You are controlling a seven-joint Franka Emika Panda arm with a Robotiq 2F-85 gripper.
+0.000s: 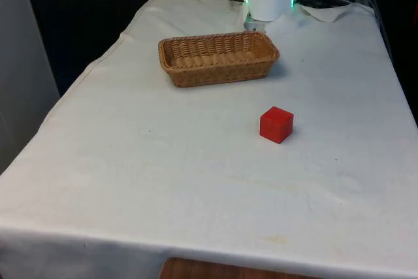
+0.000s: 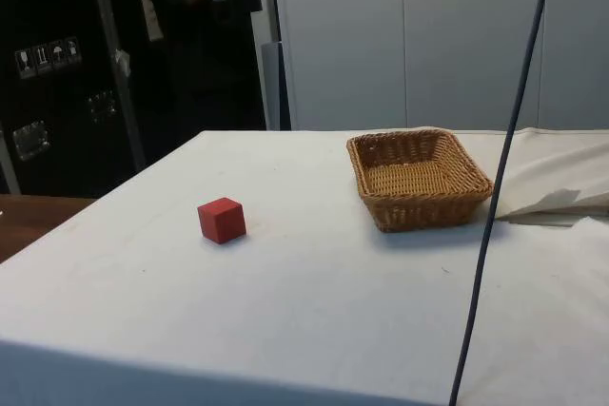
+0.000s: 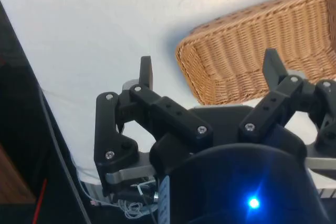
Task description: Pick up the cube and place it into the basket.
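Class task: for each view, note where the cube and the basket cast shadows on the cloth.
Front view: faint shadow hugging the red cube and the wicker basket. Side view: soft shadow at the basket's near base. Wrist view: dark shadow beside the basket's corner, beyond the open gripper.

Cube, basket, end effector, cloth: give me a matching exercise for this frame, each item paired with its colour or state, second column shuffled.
Items:
1. cube
2. wicker basket
3. end effector
4. table cloth

Descriptions:
A. tan, woven, nothing inside it
B. white, spread over the table
C. red, resting on the cloth apart from the basket
D. black, fingers spread apart, holding nothing

Pairs: 1-C, 2-A, 3-D, 4-B
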